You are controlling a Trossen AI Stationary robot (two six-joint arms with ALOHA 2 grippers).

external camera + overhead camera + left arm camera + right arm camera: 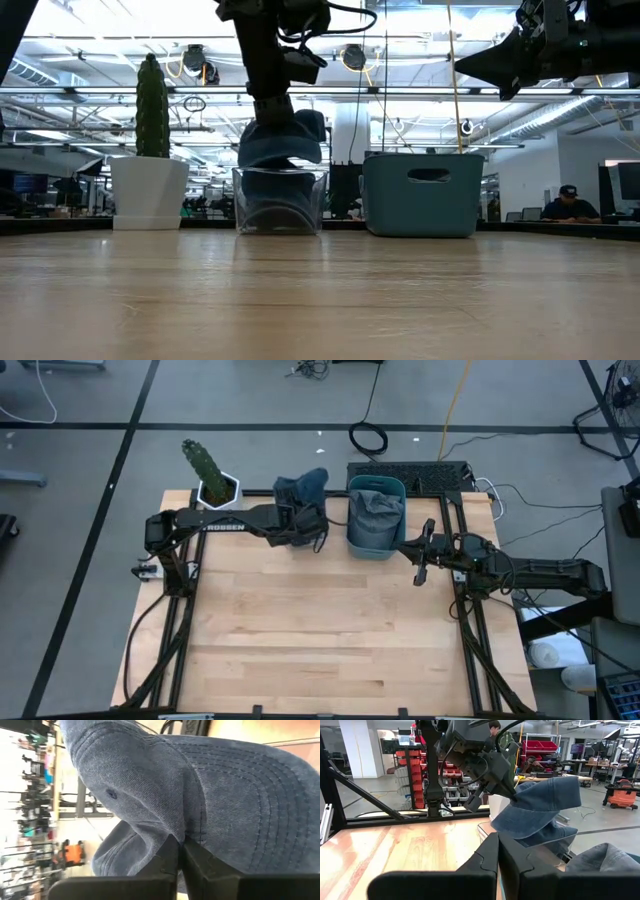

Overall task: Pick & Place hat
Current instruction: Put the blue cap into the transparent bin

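Note:
My left gripper (305, 525) is shut on a blue denim hat (302, 488) at the table's far edge, over a clear container (280, 200). In the low view the hat (285, 140) sits at the container's rim, and a dark blue shape shows inside the container. A second, greyer hat (376, 510) lies in the teal bin (352, 540) just to the right. My right gripper (423, 550) is shut with nothing in it. It stays in the air at the right side of the table, beside the teal bin. My left gripper pinches the hat between its two fingers where the crown meets the stitched brim (186, 834), on a fold of the cloth. The fingers come from the table's left, slanting down. The crown (540, 802) bulges up past the fingers. The brim (547, 835) droops toward the container.
A cactus in a white pot (215, 482) stands at the far left corner, close to my left arm. A black keyboard (430, 475) and cables lie beyond the far edge. The near wooden tabletop (320, 630) is bare.

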